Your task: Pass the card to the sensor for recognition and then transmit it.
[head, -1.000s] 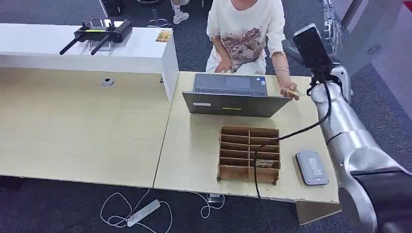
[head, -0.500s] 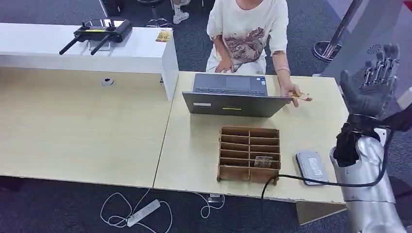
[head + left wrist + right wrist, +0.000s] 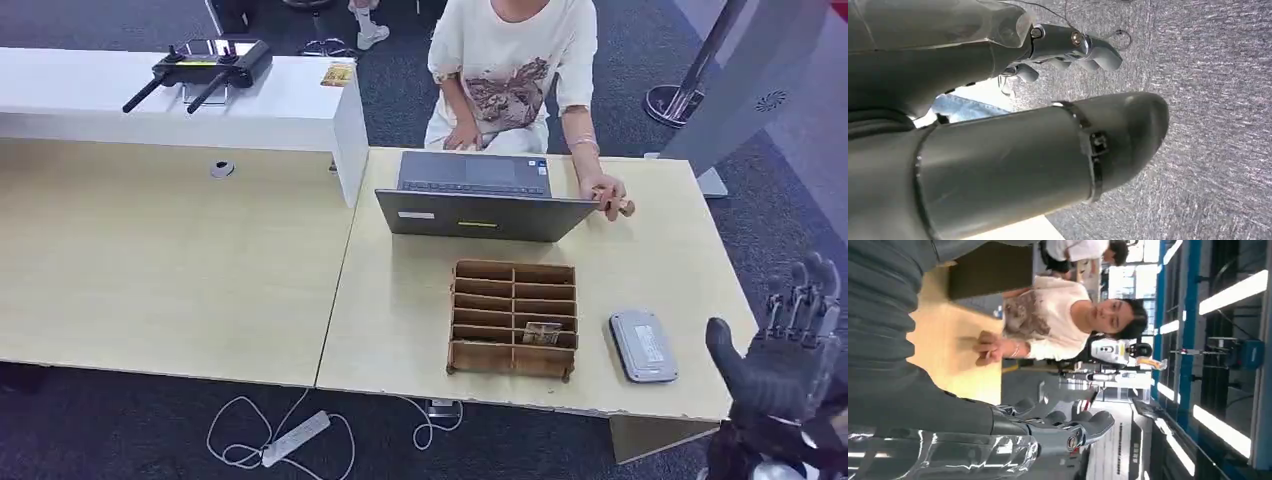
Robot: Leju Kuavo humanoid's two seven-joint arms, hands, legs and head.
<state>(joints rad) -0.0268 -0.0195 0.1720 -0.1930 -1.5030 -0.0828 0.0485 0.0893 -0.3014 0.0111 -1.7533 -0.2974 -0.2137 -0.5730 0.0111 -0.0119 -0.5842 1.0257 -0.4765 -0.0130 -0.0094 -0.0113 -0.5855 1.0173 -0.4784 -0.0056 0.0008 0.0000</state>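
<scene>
A person seated behind the laptop [image 3: 480,195] pinches a small tan card [image 3: 622,207] in one hand at the laptop's right corner; that hand and card [image 3: 984,351] also show in the right wrist view. The grey card sensor [image 3: 642,345] lies flat near the table's front right. My right hand [image 3: 785,360] hangs off the table's front right corner, fingers spread upward, holding nothing; its fingers [image 3: 1063,427] are stretched out and empty. My left hand [image 3: 1068,47] hangs over grey carpet with nothing in it.
A brown slotted organizer [image 3: 513,318] stands left of the sensor with another card [image 3: 541,333] in a front slot. A white counter [image 3: 180,95] at the back left carries a black controller [image 3: 200,65]. A power strip [image 3: 295,438] and cables lie on the floor.
My right arm has dropped from high near the person's hand to low beside the table's front right corner. The person still holds the card at the laptop's right corner.
</scene>
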